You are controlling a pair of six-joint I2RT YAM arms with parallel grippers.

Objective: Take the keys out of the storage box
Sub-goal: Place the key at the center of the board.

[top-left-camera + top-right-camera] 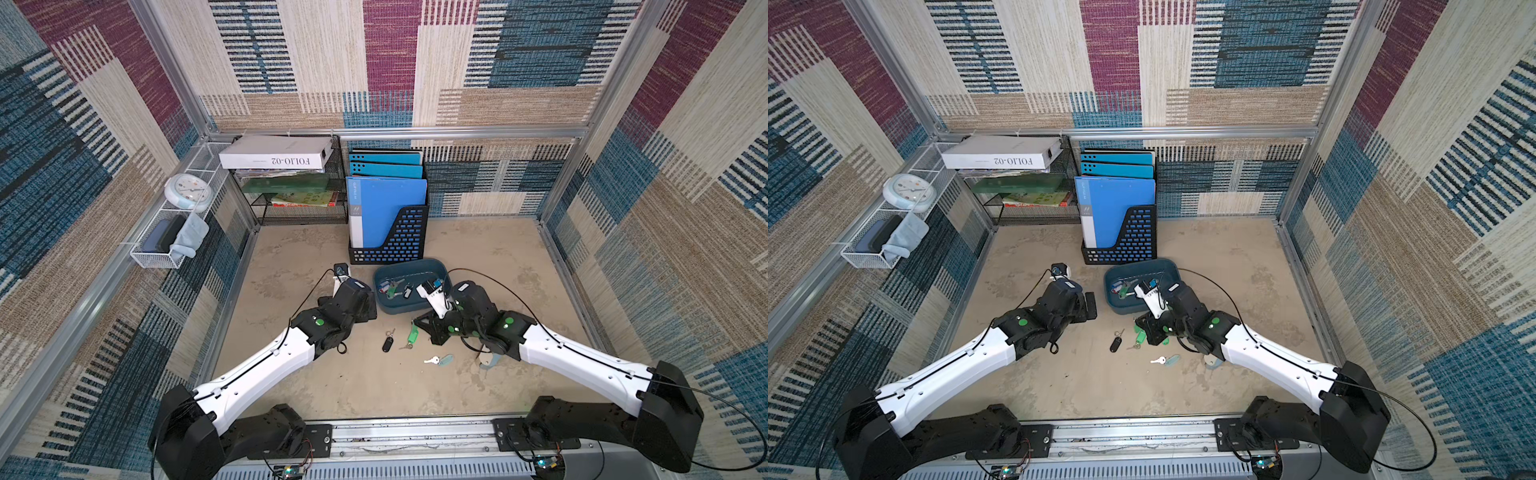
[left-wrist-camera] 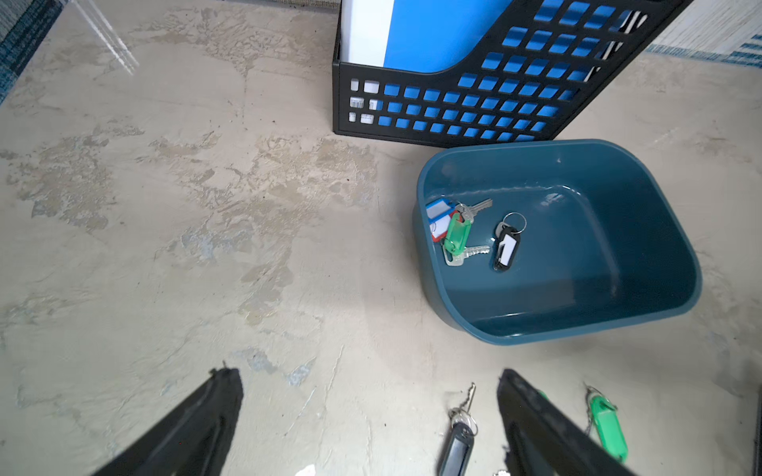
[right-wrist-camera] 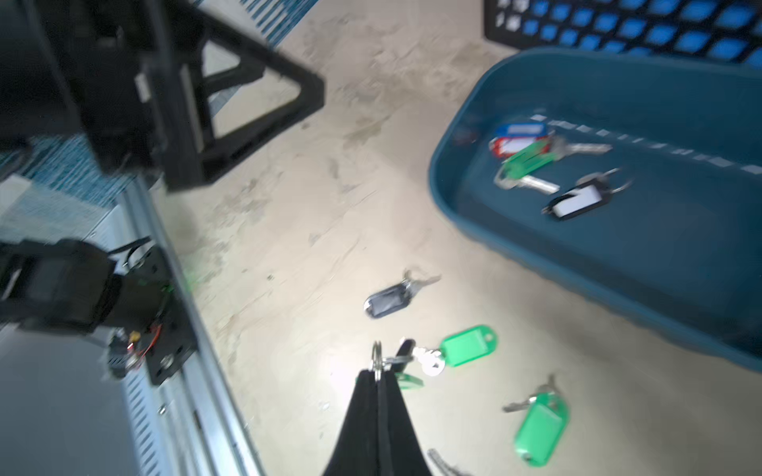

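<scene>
Right claw [image 3: 377, 371] pinches a key ring [image 3: 376, 355], left claw [image 2: 369, 373] gapes empty.
Mottled beige desk [image 1: 332, 386], woven patchwork walls [image 1: 540, 62], glossy teal storage box [image 2: 556, 331].

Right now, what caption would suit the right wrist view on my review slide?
Right gripper shut on the ring of a green-tagged key, outside the box where four tagged keys lie.

White box [image 1: 276, 154] side: "FOLIO-02", upside down.
</scene>
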